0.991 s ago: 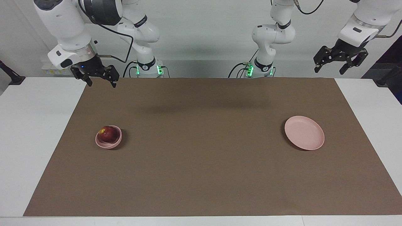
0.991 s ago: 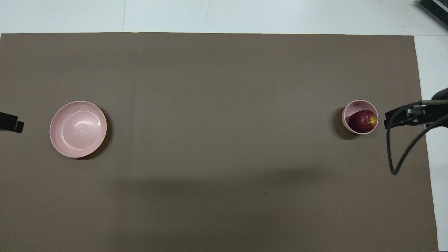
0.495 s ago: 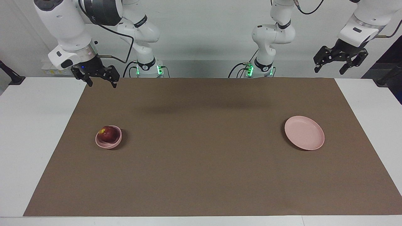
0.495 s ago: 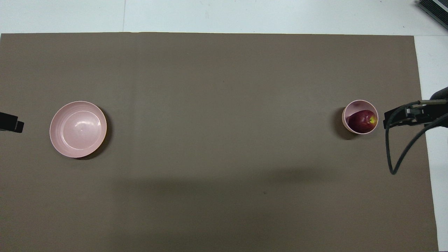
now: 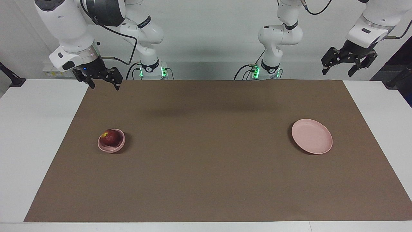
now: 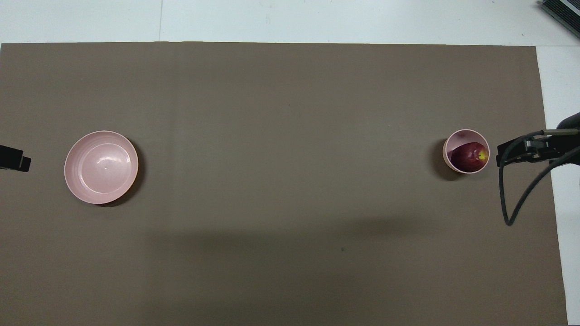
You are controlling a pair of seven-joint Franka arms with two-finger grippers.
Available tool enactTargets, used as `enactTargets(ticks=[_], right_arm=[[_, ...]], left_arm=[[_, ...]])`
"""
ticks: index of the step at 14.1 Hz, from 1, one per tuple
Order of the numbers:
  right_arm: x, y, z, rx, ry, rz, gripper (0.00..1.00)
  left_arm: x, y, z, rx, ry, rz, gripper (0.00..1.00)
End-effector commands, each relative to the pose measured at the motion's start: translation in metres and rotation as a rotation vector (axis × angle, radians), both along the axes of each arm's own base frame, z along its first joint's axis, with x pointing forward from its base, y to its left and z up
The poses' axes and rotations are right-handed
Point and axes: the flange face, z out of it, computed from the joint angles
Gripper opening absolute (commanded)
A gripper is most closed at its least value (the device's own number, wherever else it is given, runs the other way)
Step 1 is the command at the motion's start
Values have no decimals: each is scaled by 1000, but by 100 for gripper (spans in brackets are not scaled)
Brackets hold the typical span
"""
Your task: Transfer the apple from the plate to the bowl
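The dark red apple (image 5: 110,137) sits in the small deep pink bowl (image 5: 106,147) toward the right arm's end of the table; both show in the overhead view too, apple (image 6: 469,156) in bowl (image 6: 462,135). The flat pink plate (image 5: 311,136) lies empty toward the left arm's end, also seen from overhead (image 6: 101,167). My right gripper (image 5: 104,86) is open and empty, raised over the mat's right end, midway between front and back. My left gripper (image 5: 337,72) is open and empty, held high by the middle of the mat's edge at its own end.
A brown mat (image 5: 206,151) covers most of the white table (image 5: 35,129). Bowl and plate stand far apart on it. A black cable (image 6: 516,199) hangs from the right arm.
Neither gripper has moved. Apple, bowl and plate have not moved.
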Motion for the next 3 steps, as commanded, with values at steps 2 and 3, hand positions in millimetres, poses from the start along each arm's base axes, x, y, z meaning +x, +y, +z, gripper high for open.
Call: enactTargets(ticks=[2, 3], right_arm=[[0, 2, 2, 17, 6, -13, 100], [0, 2, 1, 15, 6, -13, 100]], left_arm=[[-8, 2, 1, 5, 4, 11, 100], [-8, 2, 1, 5, 4, 11, 100]])
